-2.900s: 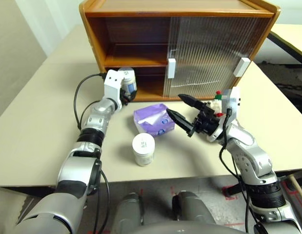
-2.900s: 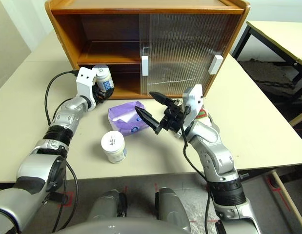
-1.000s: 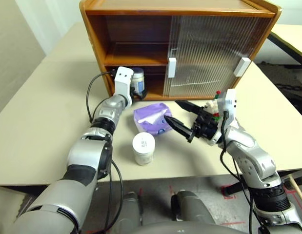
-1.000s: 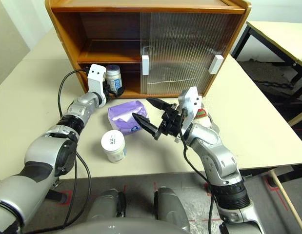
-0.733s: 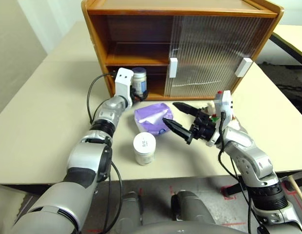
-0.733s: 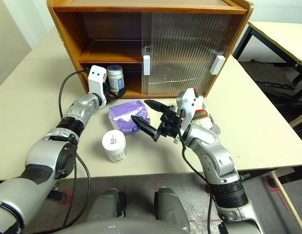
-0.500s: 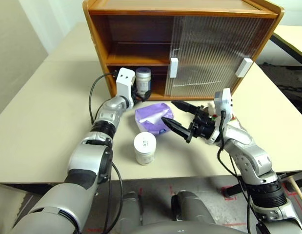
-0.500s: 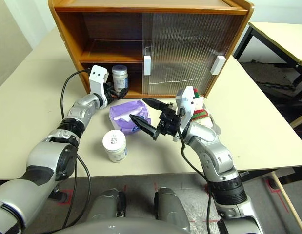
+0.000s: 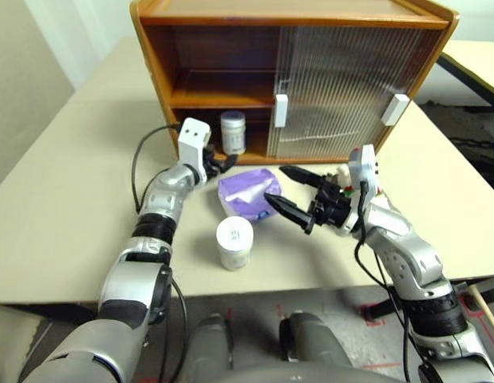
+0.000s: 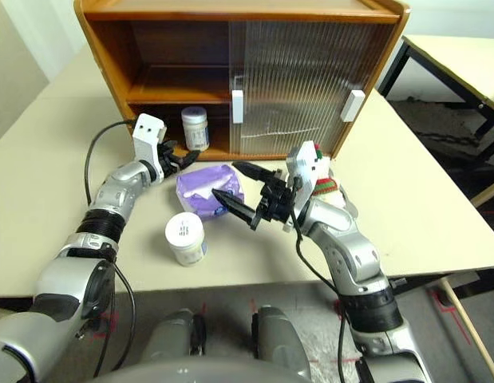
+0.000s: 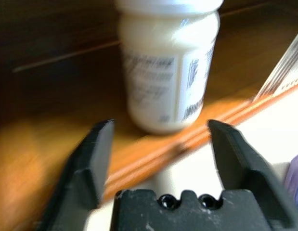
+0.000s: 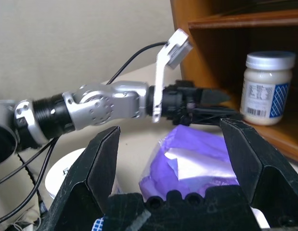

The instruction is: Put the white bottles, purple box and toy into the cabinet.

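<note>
Left claw [image 9: 223,163] pulled back, open, empty — white bottle [image 9: 233,132] left in cabinet [image 9: 223,80]; right claw [image 9: 289,194] open, empty.

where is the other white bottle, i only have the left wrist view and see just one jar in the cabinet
Observer: The second white bottle stands on the table, just in front of the purple box.
Operator: is the right end effector holding anything
Observer: No, the right end effector is open and empty, close to the purple box.
Operator: and the toy
Observer: The toy sits on the table behind the right arm, outside the cabinet.
</note>
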`<state>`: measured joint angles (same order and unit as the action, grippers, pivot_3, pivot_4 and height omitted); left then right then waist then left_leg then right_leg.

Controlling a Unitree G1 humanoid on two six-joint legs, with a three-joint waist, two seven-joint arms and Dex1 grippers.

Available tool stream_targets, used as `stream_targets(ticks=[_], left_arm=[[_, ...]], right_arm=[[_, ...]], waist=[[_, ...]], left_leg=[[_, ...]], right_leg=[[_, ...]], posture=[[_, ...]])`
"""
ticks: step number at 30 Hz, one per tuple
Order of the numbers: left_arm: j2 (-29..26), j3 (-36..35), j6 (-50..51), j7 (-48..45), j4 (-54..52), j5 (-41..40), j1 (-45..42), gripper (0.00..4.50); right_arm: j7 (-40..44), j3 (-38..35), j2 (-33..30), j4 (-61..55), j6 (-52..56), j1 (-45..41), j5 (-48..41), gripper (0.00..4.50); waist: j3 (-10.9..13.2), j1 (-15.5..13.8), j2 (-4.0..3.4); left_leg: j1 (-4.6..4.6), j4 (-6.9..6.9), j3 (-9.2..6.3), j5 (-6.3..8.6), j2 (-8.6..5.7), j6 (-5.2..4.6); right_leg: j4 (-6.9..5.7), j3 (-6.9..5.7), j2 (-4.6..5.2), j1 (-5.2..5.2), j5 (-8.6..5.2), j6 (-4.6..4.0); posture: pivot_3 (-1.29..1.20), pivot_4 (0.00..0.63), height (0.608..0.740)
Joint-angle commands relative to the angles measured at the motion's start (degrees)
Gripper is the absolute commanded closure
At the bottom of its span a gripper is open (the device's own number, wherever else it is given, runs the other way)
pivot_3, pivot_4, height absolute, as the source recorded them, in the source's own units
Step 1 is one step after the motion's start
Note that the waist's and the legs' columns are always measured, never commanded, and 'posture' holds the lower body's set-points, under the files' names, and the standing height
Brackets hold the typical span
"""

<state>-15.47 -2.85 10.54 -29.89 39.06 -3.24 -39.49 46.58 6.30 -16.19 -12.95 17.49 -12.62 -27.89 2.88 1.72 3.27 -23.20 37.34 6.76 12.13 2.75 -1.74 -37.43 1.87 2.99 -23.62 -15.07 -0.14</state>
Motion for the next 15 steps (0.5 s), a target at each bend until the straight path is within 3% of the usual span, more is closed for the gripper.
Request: stream_targets(ticks=[1,5,7,15], left_arm=[[-0.4,0.6,2.8,0.2,-4.5,-0.4,1.6,2.20],[-0.1,0.0,2.1,2.3,-3.6,0.0,0.3,3.87],[0.3,0.2,1.5,3.1,-2.0,0.2,-1.0,4.44],[1.3,2.4,-3.4,7.8,8.5,3.8,-7.2,4.44]], right_arm=[[0.8,0.8,0.1,1.0,-0.8,-0.6,0.4,0.00],[1.3,1.0,0.0,1.4,-0.9,-0.7,0.6,0.00],[1.5,1.2,-0.1,1.4,-1.0,-0.7,0.8,0.00],[1.3,1.3,-0.3,0.6,-1.2,0.3,1.1,0.00]], waist=[[0.0,-0.4,0.01],[0.0,-1.6,0.01],[0.0,-1.9,0.01],[0.0,-2.6,0.00]], left_leg=[[-0.01,0.02,0.00,0.00,0.00,0.00],[-0.01,0.06,0.01,0.00,0.00,0.00],[-0.01,0.08,0.02,0.00,0.00,0.00],[-0.02,0.16,0.04,0.00,0.01,0.00]], right_leg=[[0.00,0.00,0.01,0.00,0.00,0.00],[0.00,-0.01,0.03,0.01,0.04,-0.01],[0.00,-0.02,0.04,0.01,0.09,-0.03],[0.01,-0.03,0.02,0.00,0.15,-0.02]], posture=[[0.09,0.000,0.740],[0.09,0.000,0.740],[0.09,0.000,0.740],[0.06,0.000,0.740]])
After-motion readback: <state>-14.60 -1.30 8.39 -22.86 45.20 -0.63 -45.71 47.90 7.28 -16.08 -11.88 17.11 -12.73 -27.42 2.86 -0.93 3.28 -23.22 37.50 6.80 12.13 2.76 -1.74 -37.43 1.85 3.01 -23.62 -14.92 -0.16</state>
